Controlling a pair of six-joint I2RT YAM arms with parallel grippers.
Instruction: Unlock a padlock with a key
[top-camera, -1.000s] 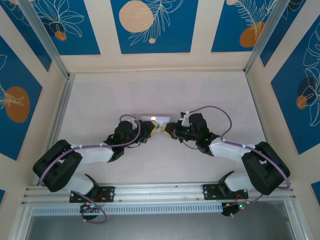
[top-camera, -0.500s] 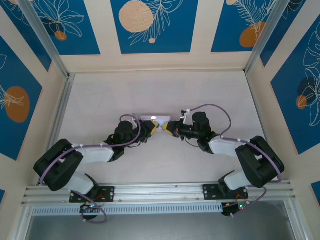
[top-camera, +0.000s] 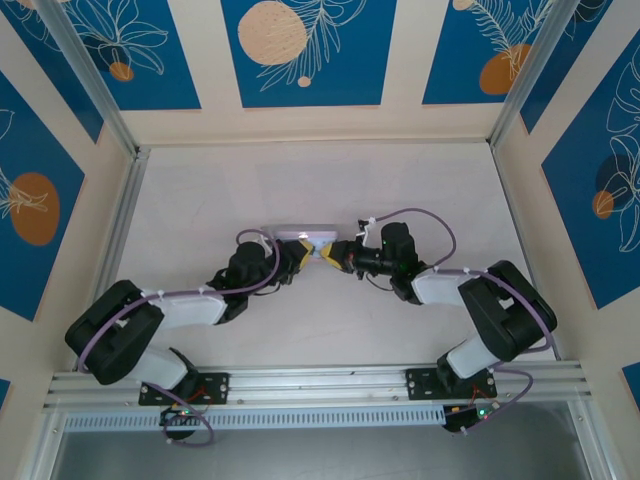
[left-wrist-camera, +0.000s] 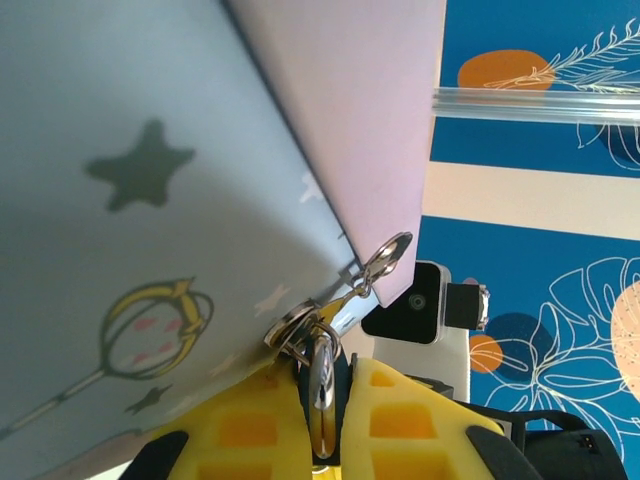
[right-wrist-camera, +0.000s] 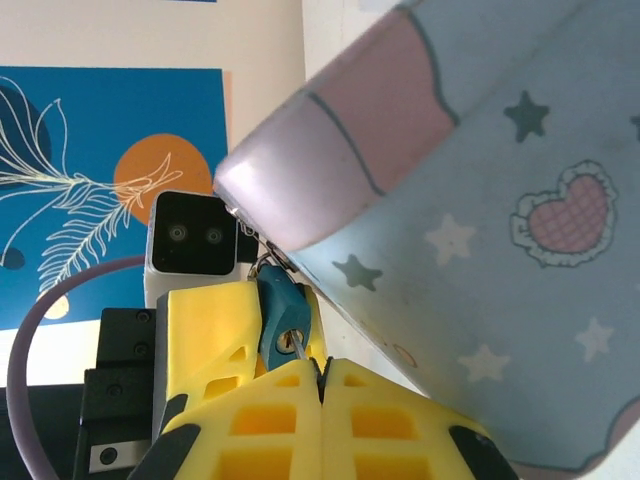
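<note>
The small bluish padlock (right-wrist-camera: 281, 318) hangs from the hasp of the pale blue tin (right-wrist-camera: 480, 200). My left gripper (left-wrist-camera: 328, 372) is shut on the padlock's dark body (left-wrist-camera: 342, 402). The silvery shackle (left-wrist-camera: 322, 385) stands between its yellow fingers (right-wrist-camera: 212, 330). My right gripper (right-wrist-camera: 322, 368) is shut on the key. Only the key's thin shaft (right-wrist-camera: 293, 346) shows, with its tip in the keyhole. In the top view the left gripper (top-camera: 303, 251) and right gripper (top-camera: 330, 254) meet tip to tip at the tin's front edge.
The tin (top-camera: 300, 237) lies mid-table with its star-printed wall (left-wrist-camera: 150, 200) close against both wrists. Silvery hasp rings (left-wrist-camera: 385, 258) stick out at its corner. The frame rails and patterned walls stand well away from the grippers.
My right gripper has edged left toward the left gripper, and its elbow has swung inward. The left arm has hardly moved.
</note>
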